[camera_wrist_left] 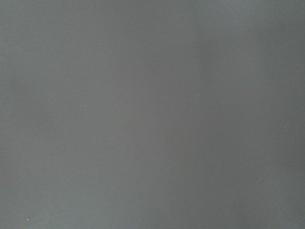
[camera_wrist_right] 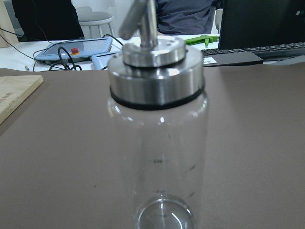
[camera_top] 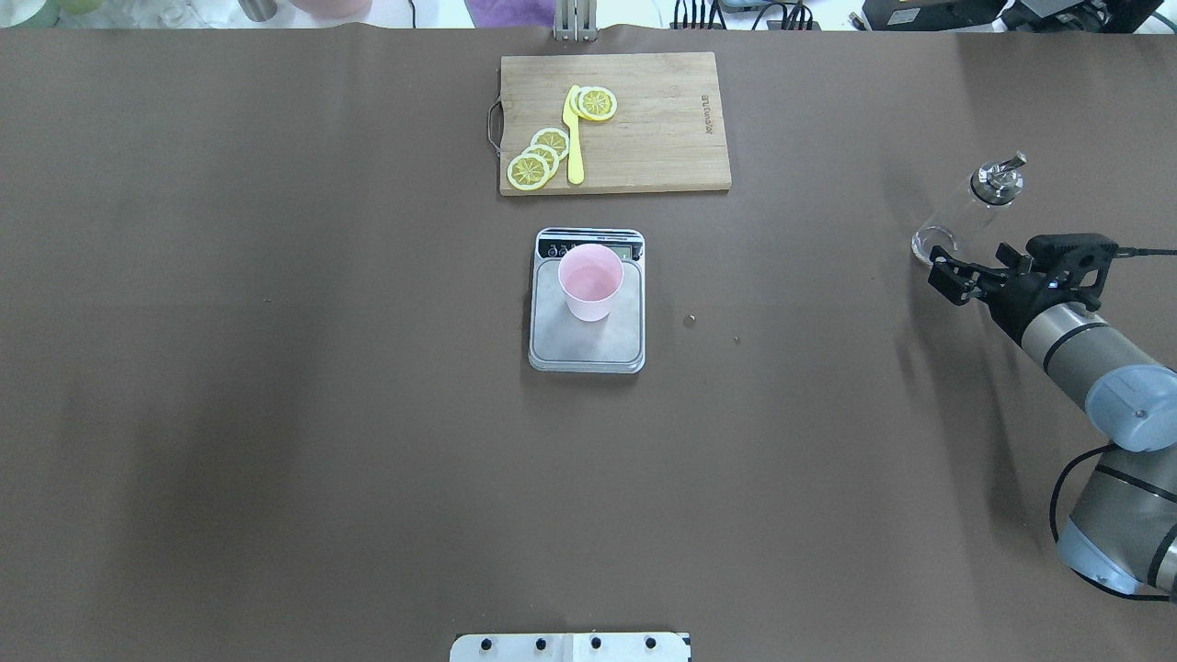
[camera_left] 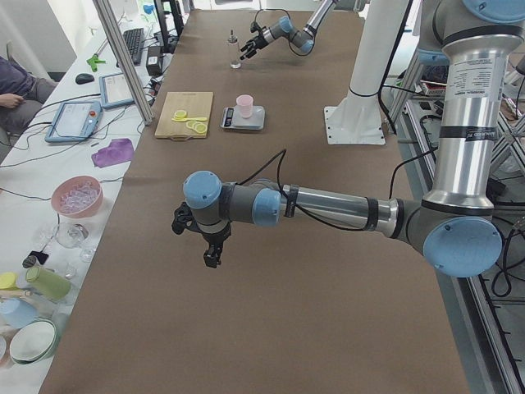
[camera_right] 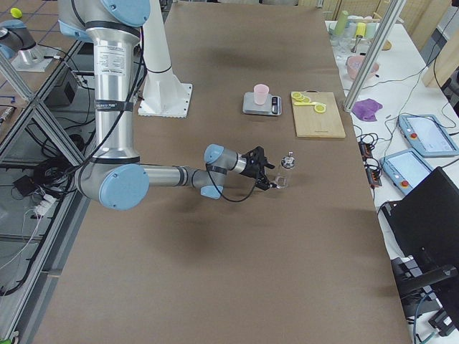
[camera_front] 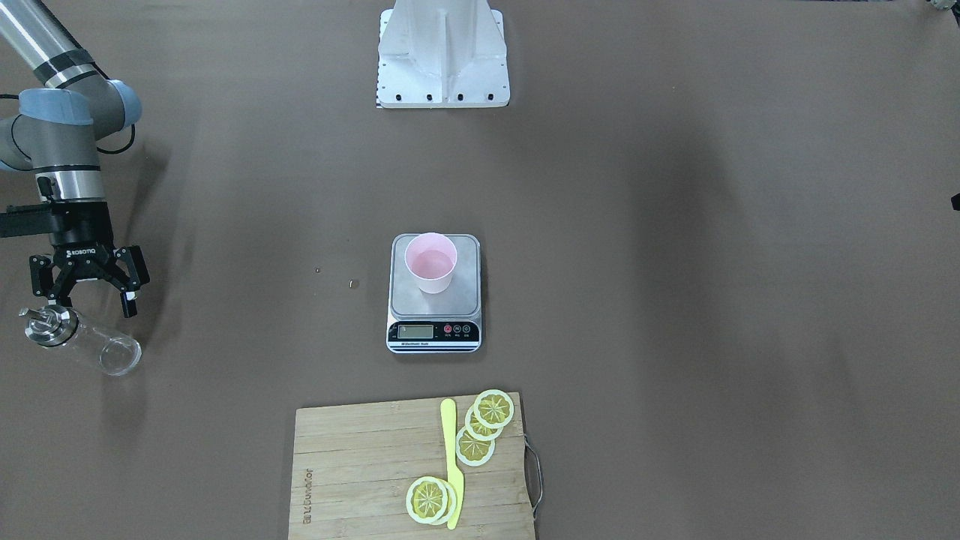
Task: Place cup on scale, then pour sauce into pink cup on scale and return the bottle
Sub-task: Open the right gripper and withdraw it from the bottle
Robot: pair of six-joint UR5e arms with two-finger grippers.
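The pale pink cup [camera_top: 590, 280] stands upright on the steel platform of the scale [camera_top: 588, 348] at the table's middle, also seen as cup [camera_front: 430, 262] on scale [camera_front: 435, 304]. The clear bottle [camera_top: 968, 210] with its silver spout cap stands upright on the table at the far right side. My right gripper [camera_top: 973, 267] is open just short of the bottle, not touching it; the same gripper [camera_front: 82, 300] and bottle [camera_front: 84, 339] show from the front. The right wrist view is filled by the bottle [camera_wrist_right: 157, 143]. My left gripper [camera_left: 195, 244] hovers over bare table, and it is open.
A wooden cutting board [camera_top: 662, 119] with lemon slices [camera_top: 542, 156] and a yellow knife [camera_top: 574, 138] lies beyond the scale. The robot's white base [camera_front: 442, 56] stands on the near side. Two small specks [camera_top: 690, 320] lie right of the scale.
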